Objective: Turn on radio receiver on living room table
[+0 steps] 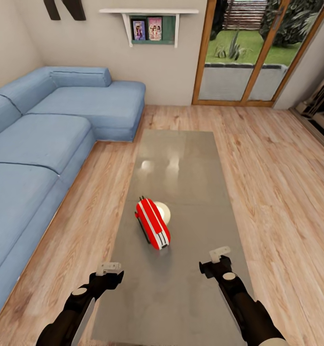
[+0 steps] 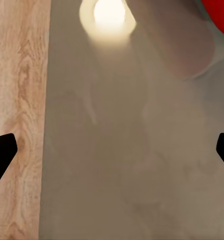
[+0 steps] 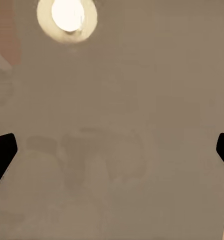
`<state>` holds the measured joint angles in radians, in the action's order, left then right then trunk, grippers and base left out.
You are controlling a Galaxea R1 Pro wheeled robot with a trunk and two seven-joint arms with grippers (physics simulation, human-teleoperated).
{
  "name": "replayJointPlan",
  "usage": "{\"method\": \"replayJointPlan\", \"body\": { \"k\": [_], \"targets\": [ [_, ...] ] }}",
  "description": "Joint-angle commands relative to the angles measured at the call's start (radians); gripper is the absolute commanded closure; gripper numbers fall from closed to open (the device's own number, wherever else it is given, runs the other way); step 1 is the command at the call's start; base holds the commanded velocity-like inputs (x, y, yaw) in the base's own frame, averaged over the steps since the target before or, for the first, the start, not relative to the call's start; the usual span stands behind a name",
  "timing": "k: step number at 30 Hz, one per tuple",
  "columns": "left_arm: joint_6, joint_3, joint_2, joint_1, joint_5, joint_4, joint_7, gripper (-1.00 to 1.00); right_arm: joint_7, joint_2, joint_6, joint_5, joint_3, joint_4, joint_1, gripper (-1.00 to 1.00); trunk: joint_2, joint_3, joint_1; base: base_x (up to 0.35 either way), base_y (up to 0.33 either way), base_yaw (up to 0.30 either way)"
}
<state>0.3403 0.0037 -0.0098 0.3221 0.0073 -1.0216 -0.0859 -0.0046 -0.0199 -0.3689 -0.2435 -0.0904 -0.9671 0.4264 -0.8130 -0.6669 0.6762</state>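
The red radio receiver with white trim lies near the middle of the long glossy grey-brown table, and a red corner of the radio receiver peeks into the left wrist view. My left gripper hovers at the table's near left edge, below and left of the radio, fingers spread wide and empty. My right gripper hangs over the near right part of the top, right of the radio, also open. In both wrist views the dark fingertips stand far apart over the table.
A blue L-shaped sofa runs along the left. A round white lamp reflection glows on the tabletop behind the radio. Light wood floor lies to the right, with glass doors at the back and a wall shelf.
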Motion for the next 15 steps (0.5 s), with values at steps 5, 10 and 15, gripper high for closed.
{"method": "replayJointPlan", "body": {
  "k": [5,10,15],
  "targets": [
    [-0.001,0.001,0.012,0.000,0.002,-0.004,-0.015,-1.00,-0.001,-0.007,-0.001,0.000,-0.011,-0.006,0.000,-1.00,0.000,-0.008,0.000,0.000,0.000,0.087],
    [-0.001,0.003,0.019,0.000,0.000,-0.011,-0.066,-1.00,-0.002,-0.008,-0.002,-0.001,-0.012,-0.007,0.000,-1.00,0.000,-0.016,0.000,0.000,0.000,0.088],
    [-0.001,0.005,0.018,0.000,-0.001,-0.014,-0.076,-1.00,-0.002,-0.008,-0.006,-0.002,-0.012,-0.008,0.000,-1.00,0.000,-0.024,0.000,0.000,0.000,0.089]
  ]
}}
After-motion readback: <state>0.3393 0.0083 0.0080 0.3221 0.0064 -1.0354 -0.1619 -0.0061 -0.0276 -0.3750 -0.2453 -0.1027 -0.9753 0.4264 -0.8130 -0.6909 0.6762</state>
